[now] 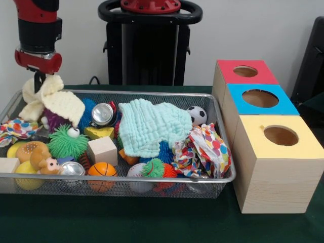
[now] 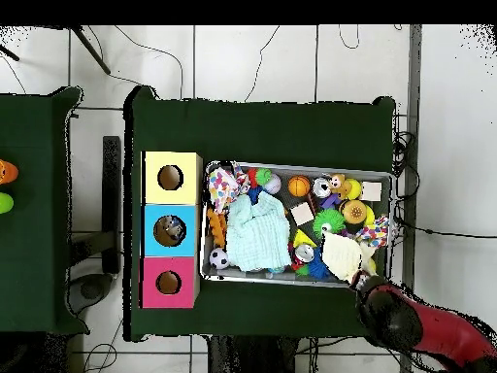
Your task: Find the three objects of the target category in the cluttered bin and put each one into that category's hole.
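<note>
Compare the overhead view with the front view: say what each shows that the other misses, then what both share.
Only the overhead looks down the holes: something lies inside the blue box, and a second green table with small toys stands off to one side. Only the front shows the wooden sides of the yellow box and the gripper holding the cream cloth still resting on the toys in the wire bin. Both show the pale blue cloth and the soccer ball.
</note>
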Motion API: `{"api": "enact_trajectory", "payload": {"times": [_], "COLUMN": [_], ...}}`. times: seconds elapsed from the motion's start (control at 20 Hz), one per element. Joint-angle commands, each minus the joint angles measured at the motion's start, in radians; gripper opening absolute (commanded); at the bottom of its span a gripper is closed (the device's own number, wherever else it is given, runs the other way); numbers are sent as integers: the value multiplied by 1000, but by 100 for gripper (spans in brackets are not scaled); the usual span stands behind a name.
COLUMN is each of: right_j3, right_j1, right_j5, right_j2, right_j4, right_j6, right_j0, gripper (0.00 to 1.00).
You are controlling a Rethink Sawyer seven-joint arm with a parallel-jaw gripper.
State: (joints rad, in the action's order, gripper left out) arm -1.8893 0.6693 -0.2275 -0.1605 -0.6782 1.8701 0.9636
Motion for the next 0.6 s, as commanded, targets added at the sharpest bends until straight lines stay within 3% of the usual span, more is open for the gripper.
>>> {"api": "enact_trajectory", "payload": {"times": [0.05,0.5,0.6], "right_j3": [-19,0,5], "right_j1": [97,62,102], "right_j5": [-168,-111,-173], "right_j2": [-4,38,37], "right_j4": [-12,7,29], "right_j6": [-38,72,49], "right_j0": [-126,-214,-232], "gripper": [0,0,0]}}
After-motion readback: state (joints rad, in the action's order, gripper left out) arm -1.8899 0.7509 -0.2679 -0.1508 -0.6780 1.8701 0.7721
